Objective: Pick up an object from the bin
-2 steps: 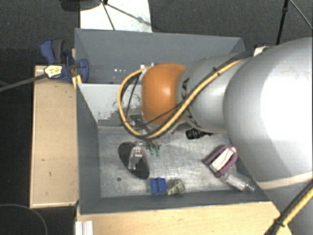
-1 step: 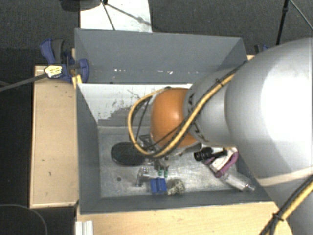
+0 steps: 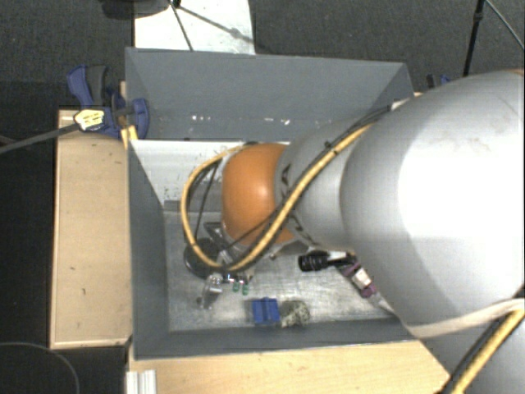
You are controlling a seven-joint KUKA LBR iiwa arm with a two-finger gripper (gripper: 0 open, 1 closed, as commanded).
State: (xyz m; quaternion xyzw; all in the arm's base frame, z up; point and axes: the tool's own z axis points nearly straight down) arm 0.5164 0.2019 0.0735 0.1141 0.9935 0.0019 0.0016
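Gripper [image 3: 215, 288] down at front-left of bin [image 3: 152, 245] floor, scratched grey metal; clenched or released, can't tell. Nearest: blue block [image 3: 264, 311] by front wall, w/ grey lump [image 3: 295, 313] just beside it. Black marker [image 3: 321, 261] further right. Dark carpet [image 3: 328, 15] round bin.

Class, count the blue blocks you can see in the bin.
1: the blue block lies by the bin's near wall, beside a grey lump. The arm may hide others.
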